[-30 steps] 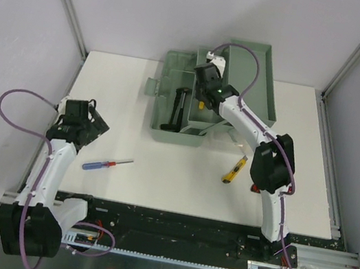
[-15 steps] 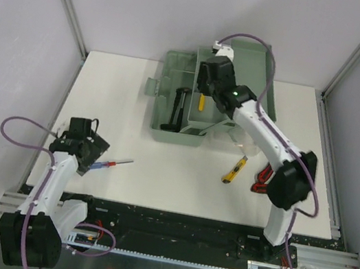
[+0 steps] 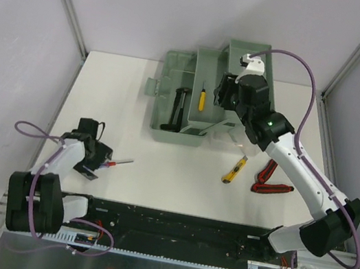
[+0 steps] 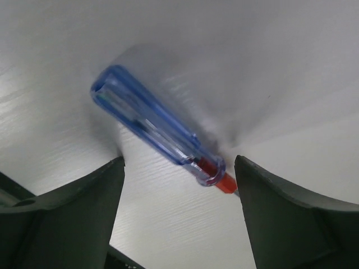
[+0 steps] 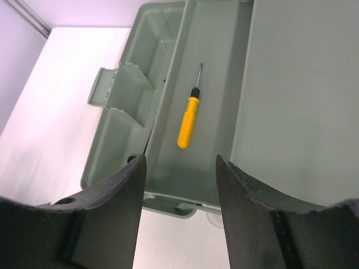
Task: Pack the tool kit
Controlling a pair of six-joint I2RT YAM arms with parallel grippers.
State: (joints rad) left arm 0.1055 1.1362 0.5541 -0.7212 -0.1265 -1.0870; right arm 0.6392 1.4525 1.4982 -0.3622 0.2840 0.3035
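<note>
The blue screwdriver lies flat on the table at the near left, well apart from the box at the far side. The left fingers stand open, one on each side of its handle, gripping nothing. In the left wrist view the handle runs on a slant across the gap, butt toward one finger and red collar just beside the other, so a squeeze would likely catch it skewed rather than square. From above, its shaft points right, toward the table's middle. The left arm is plainly the nearer one. The right fingers hang open and empty over the box, where a yellow screwdriver lies in the tray. The knife and pliers wait on the table.
</note>
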